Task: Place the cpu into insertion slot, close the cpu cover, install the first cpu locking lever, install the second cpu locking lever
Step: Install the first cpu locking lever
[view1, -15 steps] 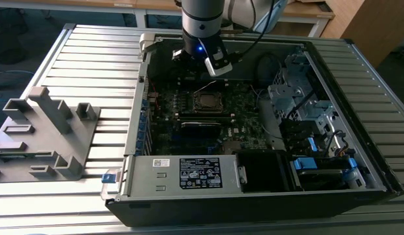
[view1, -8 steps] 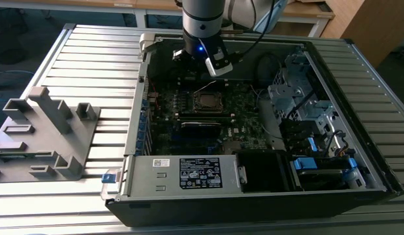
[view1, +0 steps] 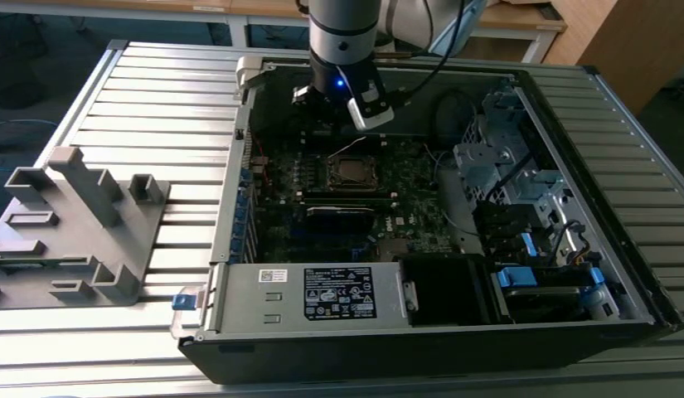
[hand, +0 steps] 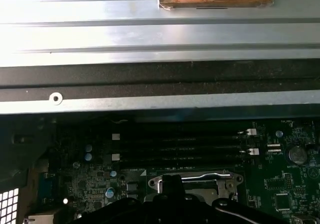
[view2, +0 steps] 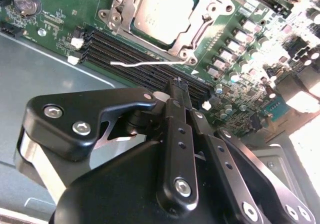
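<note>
Cpu (view2: 162,11) in its socket, cpu cover (view2: 192,36) around its edges; gripper (view2: 176,84) nearby over memory slots (view2: 130,49), jaws pressed together.

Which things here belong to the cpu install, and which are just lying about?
Job in hand:
cpu in its socket
cpu cover framing it
wire locking lever
claw near that lever

Lying about:
power supply
grey fixture
coin battery
memory slots

nothing legible: black label (view1: 339,300) and white sticker (view1: 273,274) on power supply (view1: 244,313), along one edge of computer case (view1: 430,356), too small to read.
</note>
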Robot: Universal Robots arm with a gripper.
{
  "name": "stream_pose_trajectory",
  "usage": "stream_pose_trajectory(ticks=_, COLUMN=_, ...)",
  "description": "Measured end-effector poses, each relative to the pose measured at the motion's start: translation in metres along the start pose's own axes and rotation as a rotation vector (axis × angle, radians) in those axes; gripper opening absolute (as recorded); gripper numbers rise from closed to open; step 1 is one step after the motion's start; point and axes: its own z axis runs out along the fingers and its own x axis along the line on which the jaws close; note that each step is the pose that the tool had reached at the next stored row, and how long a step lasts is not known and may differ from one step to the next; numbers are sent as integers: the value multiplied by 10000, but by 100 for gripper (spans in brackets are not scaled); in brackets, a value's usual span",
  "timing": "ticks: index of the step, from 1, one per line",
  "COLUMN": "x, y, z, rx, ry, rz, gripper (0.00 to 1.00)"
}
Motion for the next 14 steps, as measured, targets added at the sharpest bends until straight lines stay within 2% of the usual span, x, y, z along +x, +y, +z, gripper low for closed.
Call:
stream_pose_trajectory(ticks=4, x=-41, y=11, z=16, rx=3, ry=-1, rz=13, gripper=10)
stream_pose_trajectory(ticks=14, x=-46, y=25, z=29, rx=6, ry=-2, rz=17, gripper=10)
